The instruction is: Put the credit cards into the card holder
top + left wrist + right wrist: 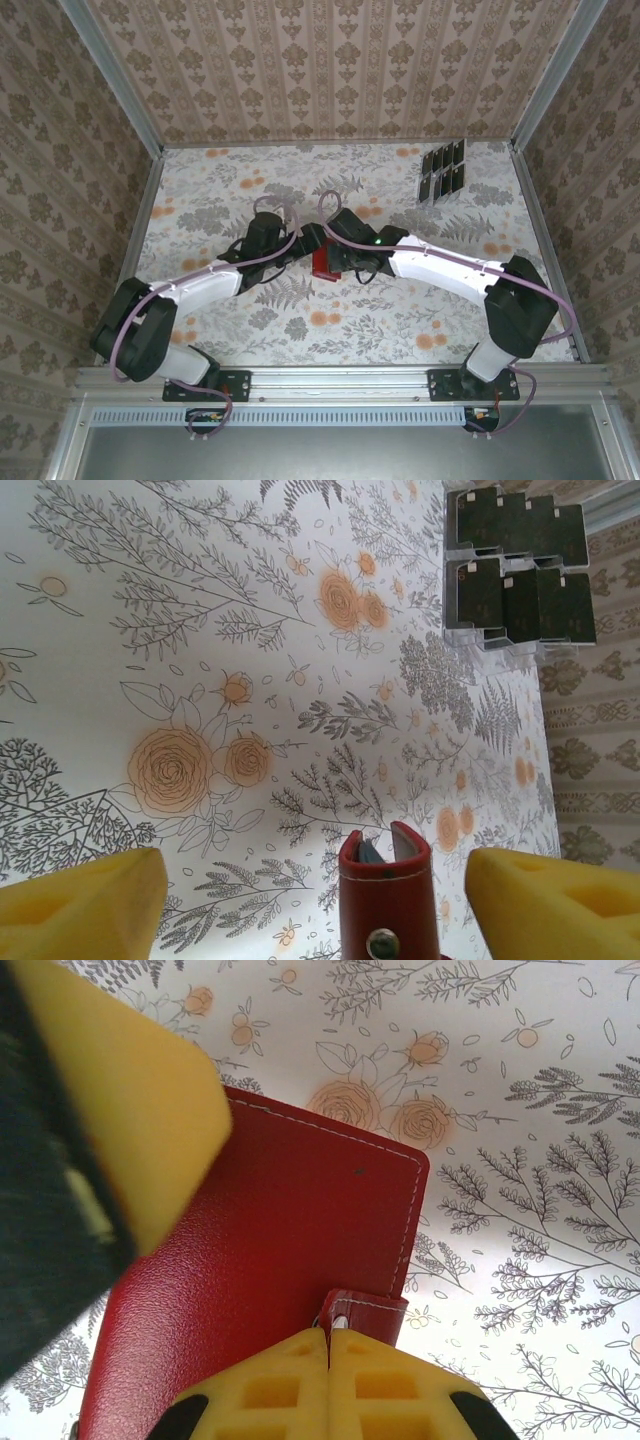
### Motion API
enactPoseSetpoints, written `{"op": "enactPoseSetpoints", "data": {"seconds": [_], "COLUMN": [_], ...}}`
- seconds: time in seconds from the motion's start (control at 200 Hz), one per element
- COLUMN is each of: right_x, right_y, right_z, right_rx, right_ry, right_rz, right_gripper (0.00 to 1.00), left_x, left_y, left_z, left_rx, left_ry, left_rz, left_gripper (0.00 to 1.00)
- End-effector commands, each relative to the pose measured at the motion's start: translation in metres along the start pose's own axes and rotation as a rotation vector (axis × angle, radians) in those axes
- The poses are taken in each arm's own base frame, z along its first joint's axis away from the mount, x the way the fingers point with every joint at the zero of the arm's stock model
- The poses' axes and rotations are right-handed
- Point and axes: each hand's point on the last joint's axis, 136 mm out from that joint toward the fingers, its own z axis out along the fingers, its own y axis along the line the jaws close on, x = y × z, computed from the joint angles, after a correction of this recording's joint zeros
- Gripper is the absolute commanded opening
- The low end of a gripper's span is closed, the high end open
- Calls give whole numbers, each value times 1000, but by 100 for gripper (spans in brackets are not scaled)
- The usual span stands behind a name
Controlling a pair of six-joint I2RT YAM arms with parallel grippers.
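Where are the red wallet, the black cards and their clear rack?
Red wallet (270, 1260): right wrist view, its front cover.
Black cards (520, 605): left wrist view, a near-row card's face.
Clear rack (510, 647): left wrist view, its base edge.

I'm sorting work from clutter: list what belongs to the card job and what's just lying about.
Job: red wallet; black cards.
Lying about: clear rack holding the cards; flowered table cover.
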Motion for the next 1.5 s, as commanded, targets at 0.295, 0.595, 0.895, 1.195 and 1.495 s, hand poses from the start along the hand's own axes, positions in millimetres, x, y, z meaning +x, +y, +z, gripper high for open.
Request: {"op": "enactPoseSetpoints", "data": {"seconds": [0.295,0.595,0.895,1.195,1.495], "right_x": [5,26,25,2,-14], "right_y": [-16,-64,-47,-17,-3], "right_z": [-1,11,13,-2,-20], "right_rx": [4,16,-108,-238,-314], "right_ry": [-40,-25,-25,-49,-90], "right_rz": [66,205,214,221,254], "right_gripper": [0,0,0,0,0], "left_x": [8,22,32,24,22], "left_y": [-18,4,31,46,29], "left_z": [14,32,41,20,15], "left_rx": [115,123,71,-36,-20], "left_ry": [-13,6,26,30,62], "left_rz": [16,14,-14,54,101], "left_gripper": [26,0,41,68,70]}}
